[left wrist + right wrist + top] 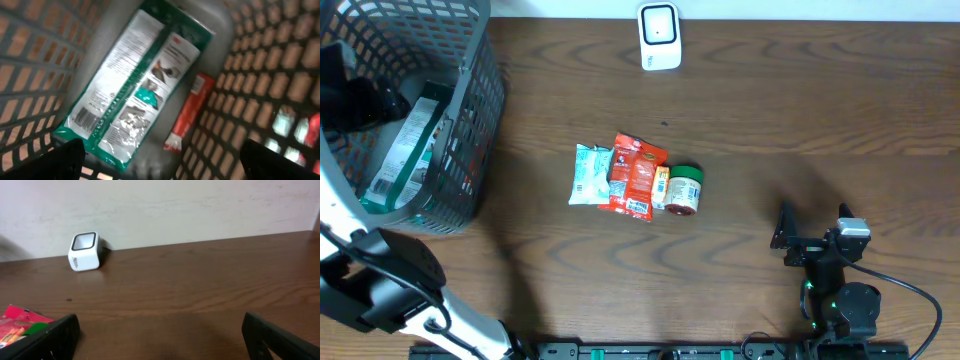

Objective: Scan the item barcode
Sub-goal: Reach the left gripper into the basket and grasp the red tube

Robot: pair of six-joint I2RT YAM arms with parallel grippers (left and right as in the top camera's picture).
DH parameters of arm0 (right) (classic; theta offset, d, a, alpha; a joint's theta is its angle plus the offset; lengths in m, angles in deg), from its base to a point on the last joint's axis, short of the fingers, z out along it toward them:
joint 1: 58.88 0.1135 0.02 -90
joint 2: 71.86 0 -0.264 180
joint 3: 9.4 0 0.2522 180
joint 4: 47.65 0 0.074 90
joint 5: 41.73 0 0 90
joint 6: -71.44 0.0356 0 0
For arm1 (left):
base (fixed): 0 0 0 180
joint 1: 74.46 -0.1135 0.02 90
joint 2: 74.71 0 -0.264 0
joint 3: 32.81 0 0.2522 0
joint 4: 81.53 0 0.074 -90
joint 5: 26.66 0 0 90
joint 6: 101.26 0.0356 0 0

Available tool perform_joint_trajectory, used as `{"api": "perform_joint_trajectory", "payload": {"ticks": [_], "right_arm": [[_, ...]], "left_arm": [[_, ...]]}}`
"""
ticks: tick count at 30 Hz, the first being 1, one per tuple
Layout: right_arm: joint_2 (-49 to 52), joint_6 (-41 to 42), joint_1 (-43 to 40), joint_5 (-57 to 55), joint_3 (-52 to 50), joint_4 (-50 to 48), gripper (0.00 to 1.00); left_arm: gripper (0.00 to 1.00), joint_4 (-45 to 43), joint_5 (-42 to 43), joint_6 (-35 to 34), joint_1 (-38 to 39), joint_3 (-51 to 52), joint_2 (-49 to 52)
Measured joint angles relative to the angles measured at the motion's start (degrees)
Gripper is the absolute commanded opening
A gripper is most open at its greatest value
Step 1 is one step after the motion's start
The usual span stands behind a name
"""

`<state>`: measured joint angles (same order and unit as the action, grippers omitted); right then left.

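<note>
Overhead, the grey basket (470,120) stood at the far left of the counter (770,110), and the left pincer (172,167) hung inside it with its fingers wide apart and nothing between them. Below it a green packet (135,85) lay flat on the basket floor, glossy, printed side up, its barcode (86,119) showing near one corner, with a red strip (187,112) just beside it. That item was still to be picked up, so the step in hand seemed to be fetching it. At the middle of the counter a white-and-blue packet (590,175), a crinkled red packet (635,175) and a green-lidded jar (684,190) lay touching in a row. The white scanner (659,37) sat at the far edge, well apart from them. The next move would call for lifting one item and turning its barcode to the scanner. At the near right, the right pincer (815,232) stood open and empty.
</note>
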<state>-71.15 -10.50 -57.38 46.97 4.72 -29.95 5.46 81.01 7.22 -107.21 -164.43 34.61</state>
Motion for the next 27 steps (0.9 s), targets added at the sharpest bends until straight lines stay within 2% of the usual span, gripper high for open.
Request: {"api": "perform_joint_trajectory", "payload": {"ticks": [4, 6, 10, 14, 15, 17, 19, 24, 27], "right_arm": [[0.0, 0.0, 0.0, 0.0, 0.0, 0.0, 0.99], [0.0, 0.0, 0.0, 0.0, 0.0, 0.0, 0.99], [0.0, 0.0, 0.0, 0.0, 0.0, 0.0, 0.99], [0.0, 0.0, 0.0, 0.0, 0.0, 0.0, 0.99], [0.0, 0.0, 0.0, 0.0, 0.0, 0.0, 0.99], [0.0, 0.0, 0.0, 0.0, 0.0, 0.0, 0.99], [0.0, 0.0, 0.0, 0.0, 0.0, 0.0, 0.99], [0.0, 0.0, 0.0, 0.0, 0.0, 0.0, 0.99], [0.0, 0.0, 0.0, 0.0, 0.0, 0.0, 0.99]], "left_arm": [[1.0, 0.7, 0.3, 5.8, 1.0, 2.6, -0.2], [0.99, -0.4, 0.4, 7.3, 1.3, 7.5, -0.2], [0.98, -7.0, 0.5, 8.5, 2.4, 17.6, 0.5], [0.89, -13.3, 0.2, 10.5, 4.9, 26.6, 1.0], [0.83, -13.9, 0.2, 11.0, 5.4, 27.7, 1.1], [0.79, -15.0, -0.1, 11.5, 6.6, 28.5, 1.1], [0.78, -15.5, -0.5, 11.8, 7.5, 28.6, 1.1], [0.67, -16.7, -1.5, 12.2, 8.9, 28.6, 1.3], [0.67, -17.0, -1.6, 12.2, 8.9, 28.6, 2.1]]}}
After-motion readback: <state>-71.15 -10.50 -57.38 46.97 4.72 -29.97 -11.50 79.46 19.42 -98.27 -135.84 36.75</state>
